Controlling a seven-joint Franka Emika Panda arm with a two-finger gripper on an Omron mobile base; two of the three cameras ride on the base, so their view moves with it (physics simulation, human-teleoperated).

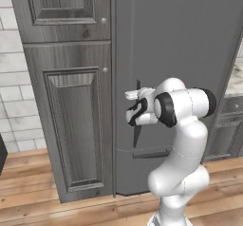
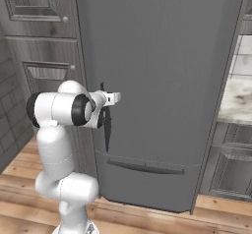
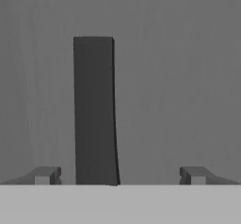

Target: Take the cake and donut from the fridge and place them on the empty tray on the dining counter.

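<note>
Hand view: wide-open gripper lined up on the closed fridge's handle

Hand view shows the gripper (image 3: 120, 175) with its fingertips (image 3: 46, 175) spread as far apart as they go, nothing between them but the dark vertical handle (image 3: 94, 110), which sits off-centre, closer to the one fingertip than the other. From the left base view the gripper (image 1: 133, 96) is right at the handle (image 1: 137, 125), on the plain grey door of the fridge (image 1: 180, 54); whether a finger already touches it I cannot tell. The door is shut, so the cake and donut are presumably inside, hidden, and the tray and dining counter are out of frame.

Risks, as I judge them:
- Closing with the handle off-centre could let one finger strike first and push the hand sideways, giving a weak, skewed grip.
- A thin pinch on a smooth bar may slip once the door resists the pull.
- Pulling straight back instead of following the door's arc could wrench the grip loose or strain the arm.
- The wood-panelled cabinet (image 1: 71, 125) stands just beside the fridge in the left base view; the elbow (image 2: 54, 109) may clip it or the swinging door.

No brand, label or writing is readable on any surface.
</note>
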